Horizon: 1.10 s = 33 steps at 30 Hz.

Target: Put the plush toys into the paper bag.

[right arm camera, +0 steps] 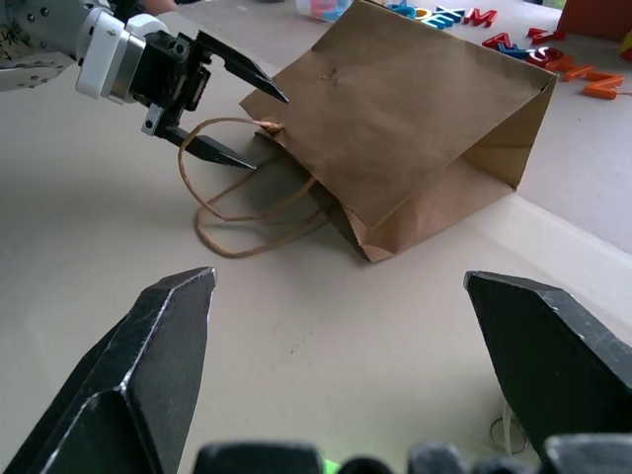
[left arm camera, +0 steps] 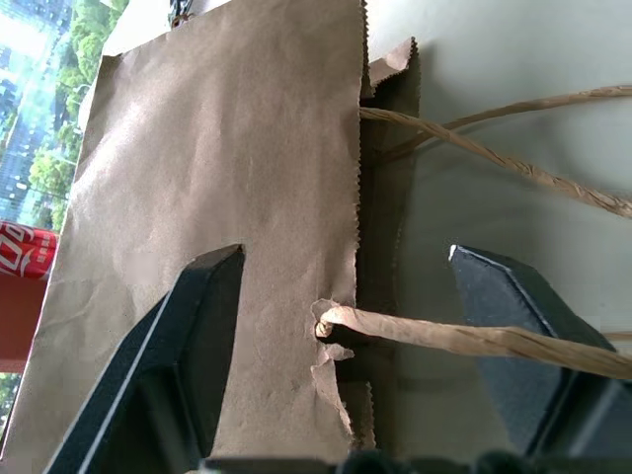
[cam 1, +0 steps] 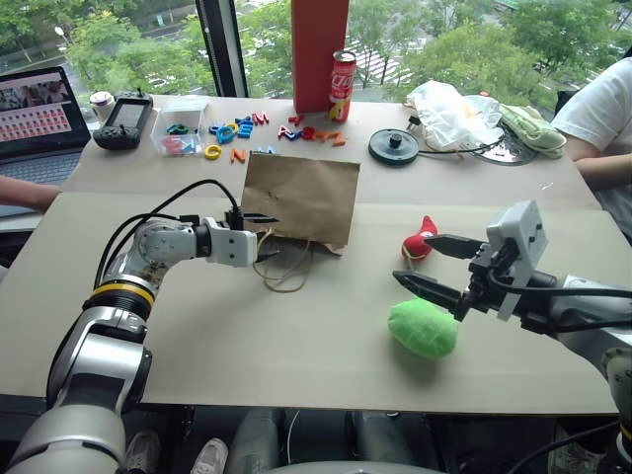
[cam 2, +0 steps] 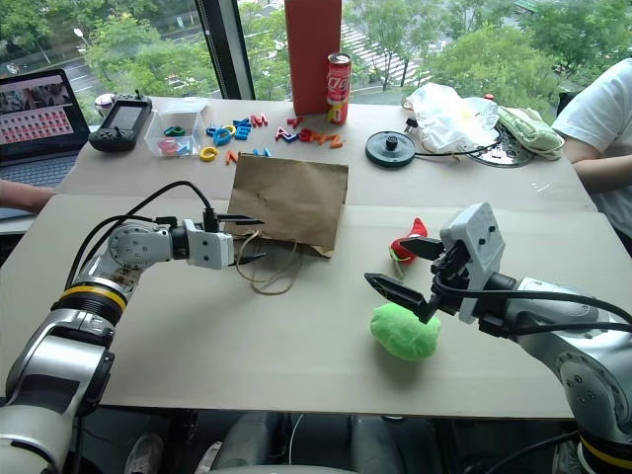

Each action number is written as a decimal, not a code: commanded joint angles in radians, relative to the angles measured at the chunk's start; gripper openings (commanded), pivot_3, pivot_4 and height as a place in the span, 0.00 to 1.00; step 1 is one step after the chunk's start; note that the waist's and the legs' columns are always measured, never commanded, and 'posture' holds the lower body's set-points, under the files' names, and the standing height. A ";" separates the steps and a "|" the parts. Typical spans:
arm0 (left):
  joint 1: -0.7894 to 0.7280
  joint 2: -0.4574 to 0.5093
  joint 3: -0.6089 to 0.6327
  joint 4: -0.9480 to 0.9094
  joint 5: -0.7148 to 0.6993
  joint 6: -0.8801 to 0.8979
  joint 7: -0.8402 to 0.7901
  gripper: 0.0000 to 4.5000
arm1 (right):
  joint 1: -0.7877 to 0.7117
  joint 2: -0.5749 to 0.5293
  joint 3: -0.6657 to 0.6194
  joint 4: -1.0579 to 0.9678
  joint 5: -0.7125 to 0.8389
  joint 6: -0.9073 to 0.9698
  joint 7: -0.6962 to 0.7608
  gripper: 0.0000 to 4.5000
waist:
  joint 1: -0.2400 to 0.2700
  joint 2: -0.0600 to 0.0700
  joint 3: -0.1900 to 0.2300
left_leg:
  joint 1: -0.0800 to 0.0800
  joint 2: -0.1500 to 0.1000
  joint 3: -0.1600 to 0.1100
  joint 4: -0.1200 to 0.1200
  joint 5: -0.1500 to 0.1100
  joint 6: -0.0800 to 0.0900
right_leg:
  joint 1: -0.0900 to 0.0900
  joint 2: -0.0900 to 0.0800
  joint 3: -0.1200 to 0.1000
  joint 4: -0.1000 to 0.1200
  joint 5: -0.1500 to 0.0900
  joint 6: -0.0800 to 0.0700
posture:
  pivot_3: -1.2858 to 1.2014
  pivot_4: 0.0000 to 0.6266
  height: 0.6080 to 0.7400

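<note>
Your left pincer [cam 1: 265, 235] stands apart, straddling the torn top edge and a twisted cord handle [left arm camera: 464, 338] of the flat, creased paper bag [cam 1: 304, 197]. Your right pincer [cam 1: 432, 265] gapes wide; fuzzy green toy [cam 1: 424, 328] at its 6 o'clock, red chili toy [cam 1: 421, 240] at 12, on the worktop [cam 1: 296, 336].

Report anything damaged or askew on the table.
The paper bag lies flat on its side, not upright, and its top edge is torn where a cord handle attaches, right between the left pincer fingers.
</note>
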 commanded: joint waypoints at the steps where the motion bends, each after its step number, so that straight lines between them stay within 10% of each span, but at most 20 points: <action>1: -0.030 0.010 0.012 -0.002 -0.023 -0.017 -0.007 0.37 | -0.006 -0.007 -0.018 -0.025 0.013 -0.009 -0.013 1.00 | 0.001 0.000 0.000 | 0.000 0.000 0.000 0.000 0.000 0.000 | 0.000 0.000 0.000 0.000 0.000 0.000 | 0.52 0.24 0.99; 6: -0.030 0.006 0.013 -0.010 -0.025 -0.003 -0.010 0.00 | -0.014 -0.004 -0.005 -0.020 0.010 -0.015 -0.021 1.00 | 0.001 0.000 0.000 | 0.000 0.000 0.000 0.000 0.000 0.000 | 0.000 0.000 0.000 0.000 0.000 0.000 | 0.52 0.24 0.99; 17: 0.069 0.024 0.201 -0.522 -0.513 0.665 -0.216 0.00 | -0.043 0.025 0.089 -0.036 -0.010 -0.007 -0.067 1.00 | -0.011 0.000 0.000 | 0.000 0.001 -0.001 0.001 0.000 0.000 | 0.000 0.001 0.000 0.001 0.000 0.000 | 0.52 0.24 0.99; 28: 0.102 0.014 0.261 -0.700 -0.571 0.936 -0.176 0.00 | -0.227 0.201 0.327 0.042 -0.086 0.039 -0.211 1.00 | -0.018 0.000 0.000 | 0.002 0.002 -0.002 0.004 0.000 0.000 | 0.001 0.003 0.000 0.004 0.000 0.000 | 0.52 0.24 0.99; 33: 0.118 0.004 0.263 -0.719 -0.565 0.954 -0.171 0.00 | -0.336 0.353 0.419 0.148 -0.170 0.047 -0.303 0.69 | -0.018 0.000 0.000 | 0.001 0.002 -0.002 0.004 0.000 0.000 | 0.000 0.002 0.000 0.004 0.000 0.000 | 0.52 0.24 0.99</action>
